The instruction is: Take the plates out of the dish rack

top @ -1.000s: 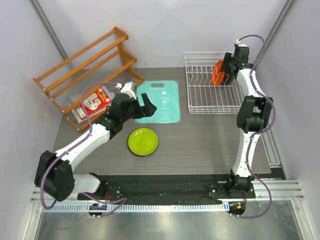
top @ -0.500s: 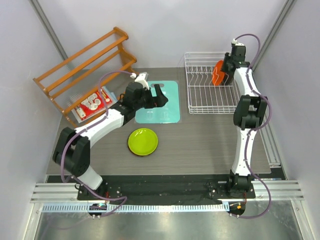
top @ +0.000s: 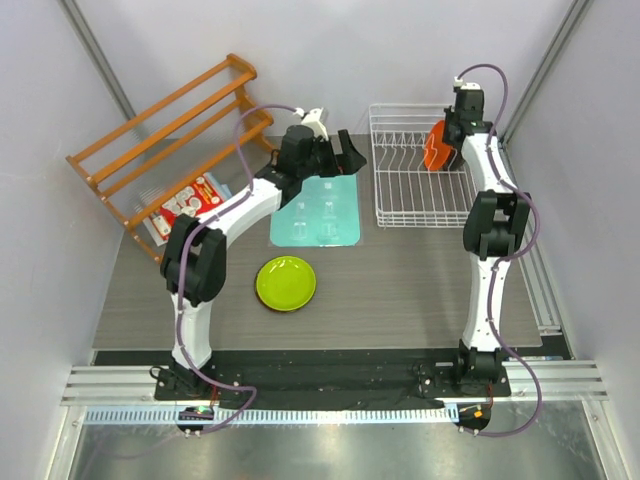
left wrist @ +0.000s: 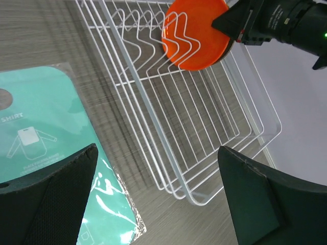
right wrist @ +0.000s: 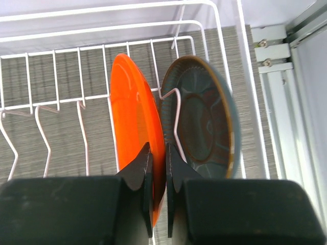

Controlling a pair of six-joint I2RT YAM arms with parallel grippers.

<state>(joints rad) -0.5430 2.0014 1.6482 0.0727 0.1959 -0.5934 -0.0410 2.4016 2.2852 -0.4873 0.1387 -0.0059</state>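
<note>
The white wire dish rack (top: pixel 425 190) stands at the back right. The orange plate (top: pixel 435 148) stands on edge in it; my right gripper (top: pixel 450 135) is shut on its rim, seen in the right wrist view (right wrist: pixel 158 163) on the orange plate (right wrist: pixel 134 112). The dark teal-blue plate (right wrist: pixel 202 120) stands just to the right of it. My left gripper (top: pixel 340 160) is open and empty above the gap between the teal board (top: pixel 318 205) and the rack (left wrist: pixel 168 127). The lime plate (top: pixel 286 283) lies on the table. A flat red-and-white item lies by the wooden rack.
An orange-brown wooden slatted rack (top: pixel 165 130) stands at the back left. The grey walls close in behind and beside the dish rack. A metal rail (right wrist: pixel 286 61) runs along the table's right edge.
My left arm has swung from the table's left-centre up and right, to the far end of the teal board by the dish rack. The right gripper has stayed on the orange plate.
</note>
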